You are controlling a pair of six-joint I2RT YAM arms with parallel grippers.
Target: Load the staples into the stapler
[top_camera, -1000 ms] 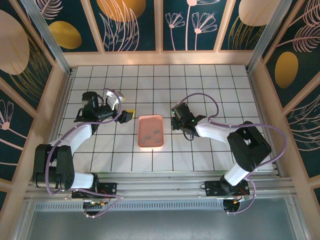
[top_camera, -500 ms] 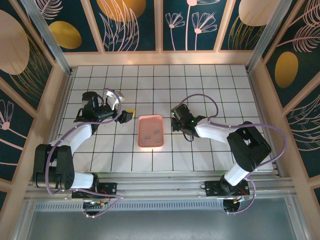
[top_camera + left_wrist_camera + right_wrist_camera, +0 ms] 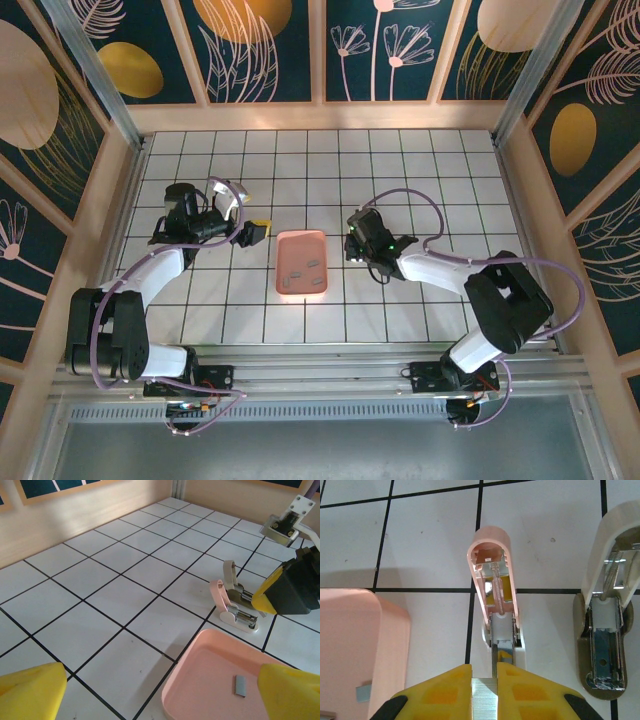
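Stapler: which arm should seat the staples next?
Right. The right gripper is shut on a staple strip lined up with the open pink stapler. The left gripper is open and empty, on the tray's other side.

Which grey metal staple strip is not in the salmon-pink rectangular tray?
The silvery strip pinched in the right gripper's yellow jaws, at the open pink stapler.

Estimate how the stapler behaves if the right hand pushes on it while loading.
Probably light and apt to slide: the stapler is small and sits loose on smooth tile. Its lid is hinged open, so a push may well swing it or tip the whole thing.
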